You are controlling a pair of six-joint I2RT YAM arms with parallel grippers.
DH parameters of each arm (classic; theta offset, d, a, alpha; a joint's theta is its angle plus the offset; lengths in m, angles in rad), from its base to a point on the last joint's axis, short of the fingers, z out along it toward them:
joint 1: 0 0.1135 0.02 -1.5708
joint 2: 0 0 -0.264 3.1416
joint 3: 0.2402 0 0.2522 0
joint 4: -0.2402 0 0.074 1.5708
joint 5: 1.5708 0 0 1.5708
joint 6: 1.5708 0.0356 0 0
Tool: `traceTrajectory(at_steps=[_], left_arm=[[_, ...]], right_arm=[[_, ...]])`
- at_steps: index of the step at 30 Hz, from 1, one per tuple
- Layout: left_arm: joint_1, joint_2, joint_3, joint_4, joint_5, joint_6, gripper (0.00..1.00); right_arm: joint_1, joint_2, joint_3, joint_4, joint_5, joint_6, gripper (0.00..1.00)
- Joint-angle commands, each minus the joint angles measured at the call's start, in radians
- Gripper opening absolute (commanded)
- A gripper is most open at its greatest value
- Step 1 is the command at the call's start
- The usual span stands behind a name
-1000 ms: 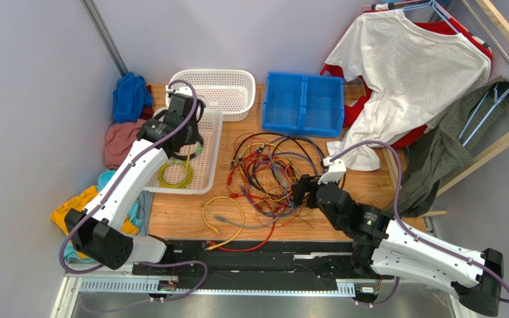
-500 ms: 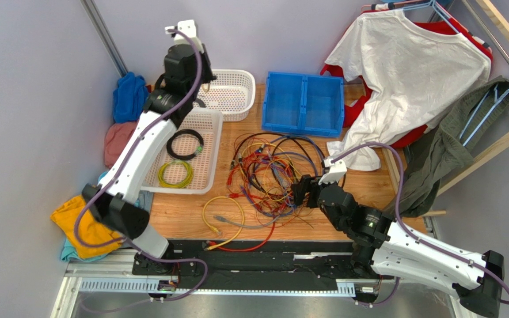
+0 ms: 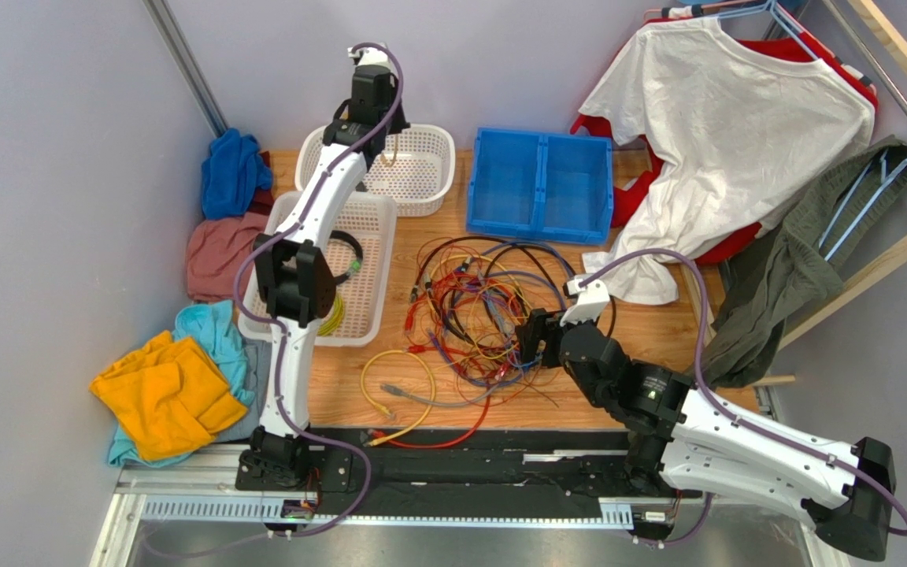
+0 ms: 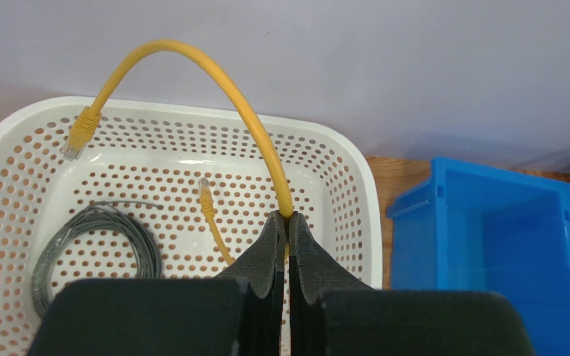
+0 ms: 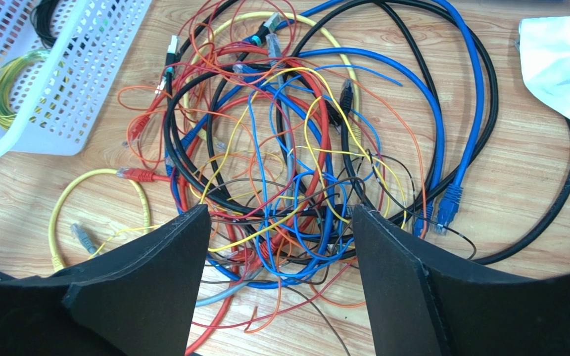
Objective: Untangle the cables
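Observation:
The cables (image 3: 488,310) lie in a tangle of red, orange, yellow, black and blue wires on the wooden table; they fill the right wrist view (image 5: 303,133). My right gripper (image 3: 532,340) hovers open just above the tangle's near right part, its jaws wide apart (image 5: 280,213). My left gripper (image 3: 381,132) is raised over the far white basket (image 3: 435,177), shut (image 4: 288,216) on a short yellow cable (image 4: 214,74) that arches up with its plug hanging free. A grey coil (image 4: 95,237) lies in that basket (image 4: 340,148).
A nearer white basket (image 3: 373,284) holds a black coil (image 3: 347,246) and a yellow-green coil (image 3: 331,314). A loose yellow cable (image 3: 405,390) lies at the table front. A blue bin (image 3: 539,183) stands at the back. Cloths (image 3: 169,396) lie left; a white shirt (image 3: 719,130) hangs right.
My left arm has swung up and away from the near basket to above the far basket. The right arm has barely moved.

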Motion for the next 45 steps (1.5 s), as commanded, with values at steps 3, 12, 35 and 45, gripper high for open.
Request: traceTrajectory(at_steps=[3, 12, 35, 45], left_arm=[[0.009, 0.022, 0.067, 0.028, 0.032, -0.045, 0.0], [0.016, -0.118, -0.133, 0.06, -0.032, -0.112, 0.67], [-0.252, -1.046, -1.11, 0.107, -0.092, -0.186, 0.73], [-0.824, -1.19, -1.352, -0.192, -0.374, -0.388, 0.73]], right_arm=[[-0.012, 0.022, 0.018, 0.044, 0.042, -0.02, 0.74], [-0.015, 0.008, 0.015, 0.046, 0.046, -0.014, 0.74], [-0.013, -0.108, -0.012, 0.018, -0.004, 0.049, 0.72], [-0.013, -0.176, -0.054, -0.008, -0.033, 0.064, 0.7]])
